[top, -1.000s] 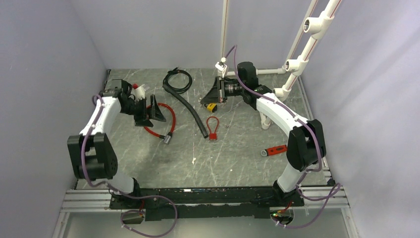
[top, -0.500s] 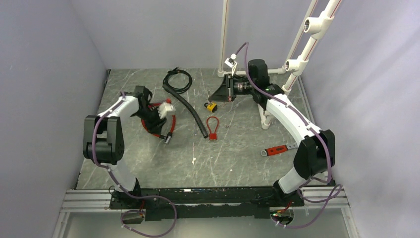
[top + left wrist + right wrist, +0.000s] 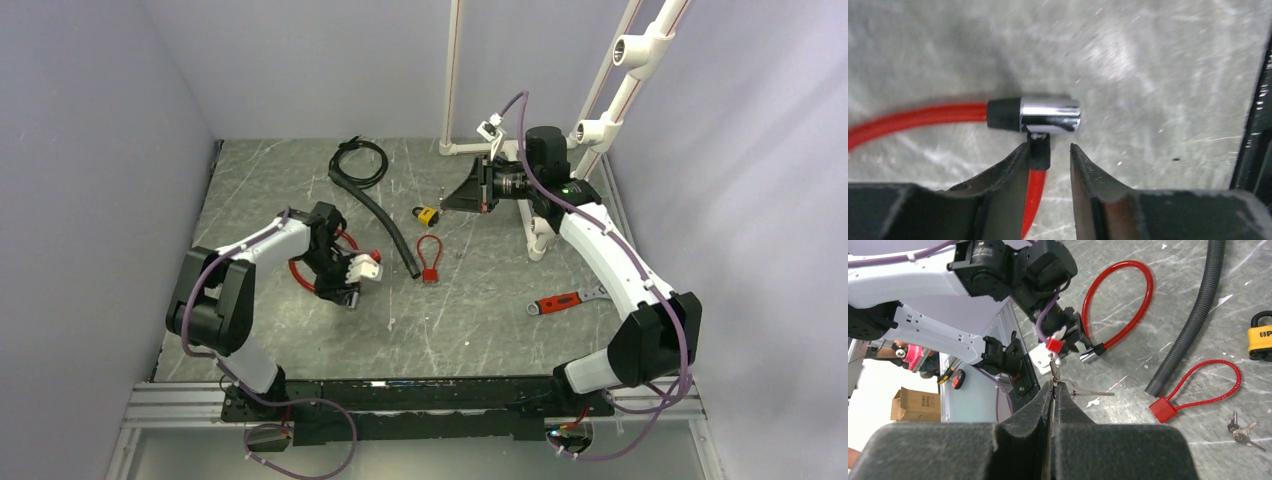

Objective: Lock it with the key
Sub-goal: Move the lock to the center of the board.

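Note:
A red cable lock [image 3: 300, 268] lies looped left of centre, its chrome lock head [image 3: 1050, 115] at the near end. My left gripper [image 3: 1049, 146] is down at that head, open. The cable's black end collar [image 3: 1039, 150] rests against the left finger, with a gap to the right finger. In the top view the head sticks out from under the left gripper [image 3: 347, 287]. My right gripper [image 3: 1054, 382] hangs above the table at the back right, shut on a key [image 3: 1053, 369]. A second key [image 3: 1093, 392] dangles from its ring. The right gripper [image 3: 447, 206] points left.
A yellow padlock [image 3: 427, 215] and a small red wire-loop lock [image 3: 430, 258] lie mid-table beside a black corrugated hose [image 3: 385, 220]. A coiled black cable [image 3: 362, 157] sits at the back. A red-handled wrench [image 3: 558, 301] lies right, near white pipes [image 3: 540, 235]. Loose keys [image 3: 1240, 432] lie by the red lock.
My left arm came down to the cable lock's head, and its jaws narrowed around the cable end. My right arm drew back to the right with the key.

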{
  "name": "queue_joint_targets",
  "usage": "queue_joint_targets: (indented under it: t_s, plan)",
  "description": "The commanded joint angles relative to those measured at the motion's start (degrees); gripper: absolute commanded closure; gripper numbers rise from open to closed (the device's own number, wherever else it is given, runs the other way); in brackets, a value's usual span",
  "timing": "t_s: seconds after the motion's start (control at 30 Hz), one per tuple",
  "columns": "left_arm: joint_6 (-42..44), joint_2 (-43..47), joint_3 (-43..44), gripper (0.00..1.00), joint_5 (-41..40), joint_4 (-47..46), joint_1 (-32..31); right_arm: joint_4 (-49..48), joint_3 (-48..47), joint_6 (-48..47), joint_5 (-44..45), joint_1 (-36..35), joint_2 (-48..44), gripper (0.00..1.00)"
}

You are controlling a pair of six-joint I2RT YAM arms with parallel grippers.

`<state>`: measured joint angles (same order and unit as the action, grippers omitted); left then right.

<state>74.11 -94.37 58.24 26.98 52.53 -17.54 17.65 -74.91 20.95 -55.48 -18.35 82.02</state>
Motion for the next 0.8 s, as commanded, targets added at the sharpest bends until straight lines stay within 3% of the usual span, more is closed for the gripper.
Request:
queue_joint_targets:
  t_s: [0.0, 0.2, 0.4, 0.63, 0.77]
  plan:
    - [-2.56, 3.34, -1.61, 0.64, 6.24, 4.27, -7.01, 0.65, 0.29, -2.20, 0.44, 1.46, -3.17, 1.00]
    - [-22.97, 0.42, -0.33, 0.70, 5.82, -6.39, -23.91, 1.26, -0.89, -2.15, -0.50, 4.62, -3.76, 1.00]
    - [-38.51, -6.32, 4.28, 0.70, 5.93, -18.38, -31.18, 1.97, -1.14, -1.60, -1.90, 8.84, -5.35, 1.00]
    - [-45.53, -15.95, 14.09, 0.66, 4.45, -26.26, -36.43, 2.45, -1.90, -1.23, -2.93, 12.21, -6.39, 1.00]
    - [-44.75, -18.87, 17.90, 0.63, 6.78, -26.52, -38.41, 3.21, -3.21, -0.57, -3.54, 14.17, -6.80, 1.00]
